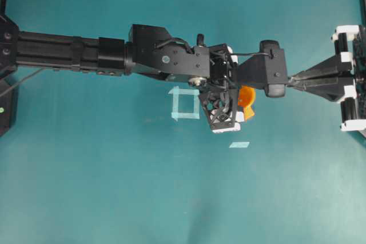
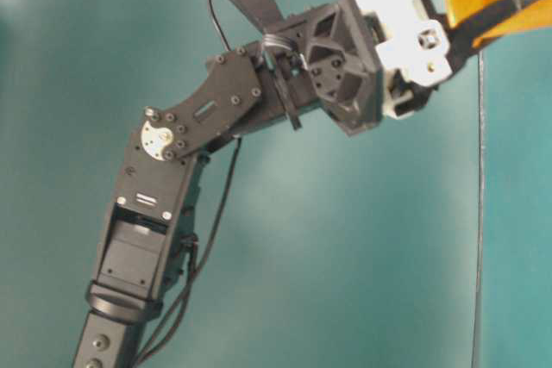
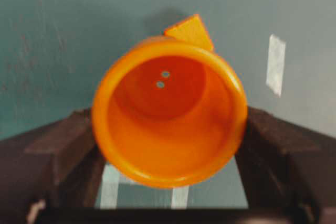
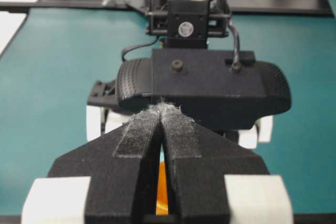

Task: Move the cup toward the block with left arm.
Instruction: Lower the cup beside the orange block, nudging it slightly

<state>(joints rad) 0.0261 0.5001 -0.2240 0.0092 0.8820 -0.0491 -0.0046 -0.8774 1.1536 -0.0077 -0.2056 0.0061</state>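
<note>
Clearly the left arm's fingers (image 3: 63,150) clamp the cup (image 3: 169,116) wide; right fingers (image 4: 160,129) pressed together.

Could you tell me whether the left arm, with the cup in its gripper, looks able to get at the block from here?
Probably yes: the cup sits between the left gripper fingers, and the block lies just beyond it with nothing between.

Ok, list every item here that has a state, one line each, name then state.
cup: held between the left tool's fingers, mouth facing the left wrist camera, nothing inside.
block: on the table just beyond the cup, not gripped.
left tool: closed on the cup.
right tool: shut, fingertips pressed together, holding nothing.
tape square: flat on the table, partly under the left tool.
tape strip: flat on the table, uncovered.
</note>
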